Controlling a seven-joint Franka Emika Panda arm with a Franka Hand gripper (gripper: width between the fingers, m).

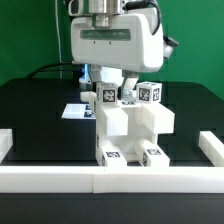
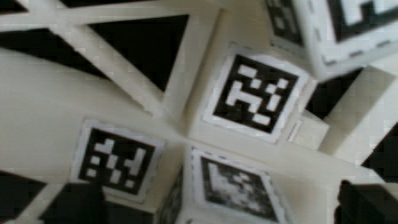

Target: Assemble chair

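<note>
No readable text; only square tags on the chair.

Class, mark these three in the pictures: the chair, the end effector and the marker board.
chair (image 1: pixel 128 125), exterior view, front of its white body.
end effector (image 1: pixel 113 82), exterior view, between its fingertips above the chair.
marker board (image 1: pixel 74 110), exterior view, its flat top.

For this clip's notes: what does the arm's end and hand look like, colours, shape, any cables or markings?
In the exterior view, the end of the arm is a boxy white housing with rounded corners and a pale grey-green band across its front. Above it sits a grey metallic cylindrical coupling, with dark cables looping at the exterior view's right. The hand below is mostly hidden behind tagged white chair blocks. No markings are readable.
</note>
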